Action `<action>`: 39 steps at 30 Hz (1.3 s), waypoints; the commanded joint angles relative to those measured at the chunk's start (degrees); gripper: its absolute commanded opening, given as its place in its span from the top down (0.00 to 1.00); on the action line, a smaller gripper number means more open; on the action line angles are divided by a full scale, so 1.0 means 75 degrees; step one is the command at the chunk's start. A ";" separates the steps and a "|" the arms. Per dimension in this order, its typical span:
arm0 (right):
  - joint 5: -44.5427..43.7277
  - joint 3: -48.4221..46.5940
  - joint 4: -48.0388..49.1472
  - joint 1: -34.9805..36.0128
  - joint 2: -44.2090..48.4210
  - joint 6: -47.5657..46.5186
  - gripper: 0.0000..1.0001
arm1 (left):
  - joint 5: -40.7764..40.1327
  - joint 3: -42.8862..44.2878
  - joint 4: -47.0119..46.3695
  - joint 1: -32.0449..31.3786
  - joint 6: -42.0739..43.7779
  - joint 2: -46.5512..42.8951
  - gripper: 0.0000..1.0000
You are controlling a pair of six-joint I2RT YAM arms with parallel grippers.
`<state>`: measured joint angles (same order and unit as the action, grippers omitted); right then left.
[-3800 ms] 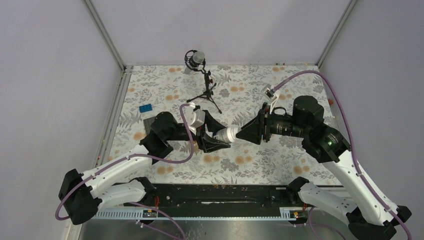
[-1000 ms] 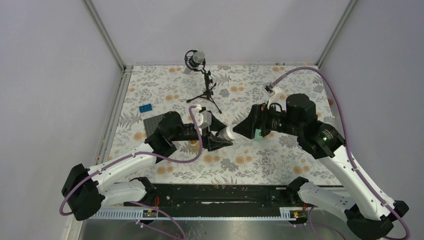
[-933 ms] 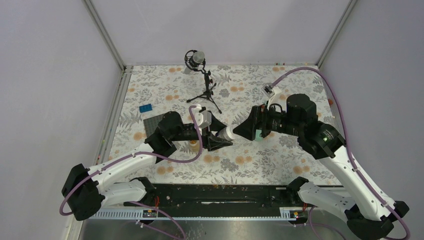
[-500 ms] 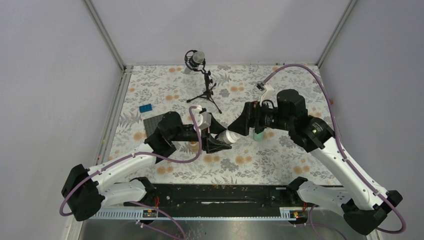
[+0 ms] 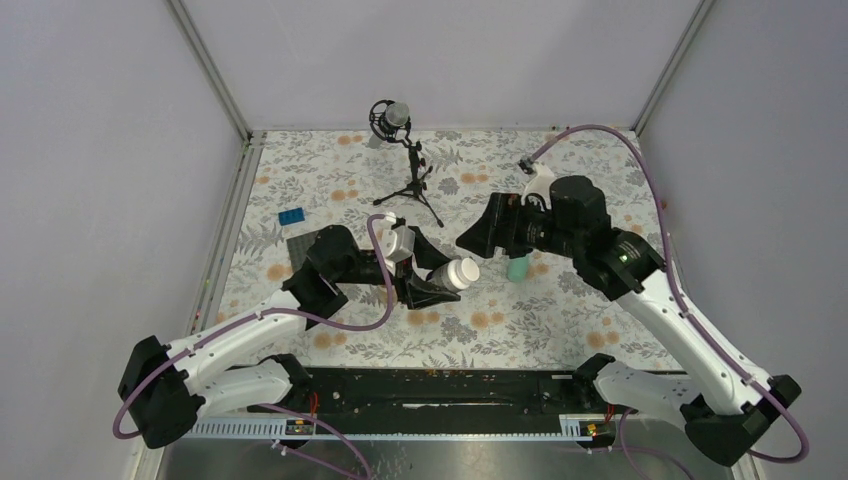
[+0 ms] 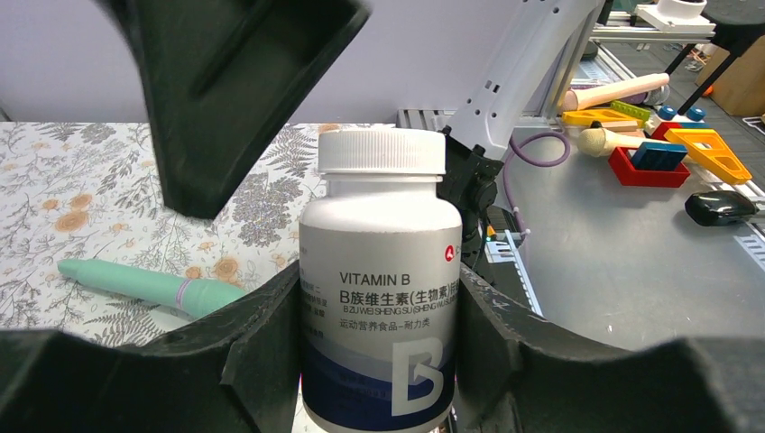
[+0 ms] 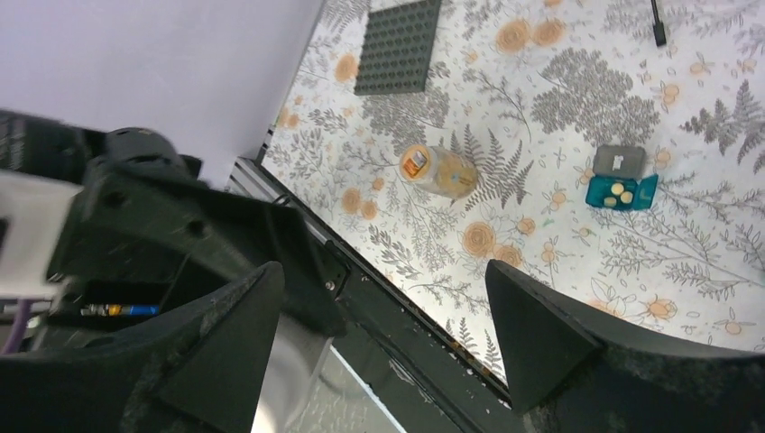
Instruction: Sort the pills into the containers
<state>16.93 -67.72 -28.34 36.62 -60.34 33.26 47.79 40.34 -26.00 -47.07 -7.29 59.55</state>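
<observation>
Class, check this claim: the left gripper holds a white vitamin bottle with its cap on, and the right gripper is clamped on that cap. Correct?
Not quite. The right gripper is not clamped on the cap: the top external view shows its jaws open and apart from it. The left gripper does hold the white vitamin bottle with its cap on.
</observation>
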 commanded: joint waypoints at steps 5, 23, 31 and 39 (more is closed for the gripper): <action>0.1863 -0.0401 0.0118 -0.0047 0.0823 -0.1898 0.09 | -0.0346 0.0339 0.0189 0.0019 0.0129 0.0137 1.00; 0.0128 -0.0615 -0.0687 -0.0063 -0.0176 -0.1884 0.13 | 0.0054 0.0427 0.0140 0.0046 -0.0058 -0.0039 1.00; -0.1335 -0.0841 -0.0991 -0.0124 -0.0370 -0.1302 0.13 | -0.0222 0.0570 0.0473 0.0054 0.0124 -0.0251 1.00; -0.0450 -0.1167 -0.1027 -0.0184 0.0539 -0.2354 0.10 | -0.0770 0.0696 0.0720 0.0067 0.0030 -0.0018 1.00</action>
<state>10.20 -73.03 -36.49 35.77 -61.41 21.71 44.42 42.15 -19.51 -46.74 -7.14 58.74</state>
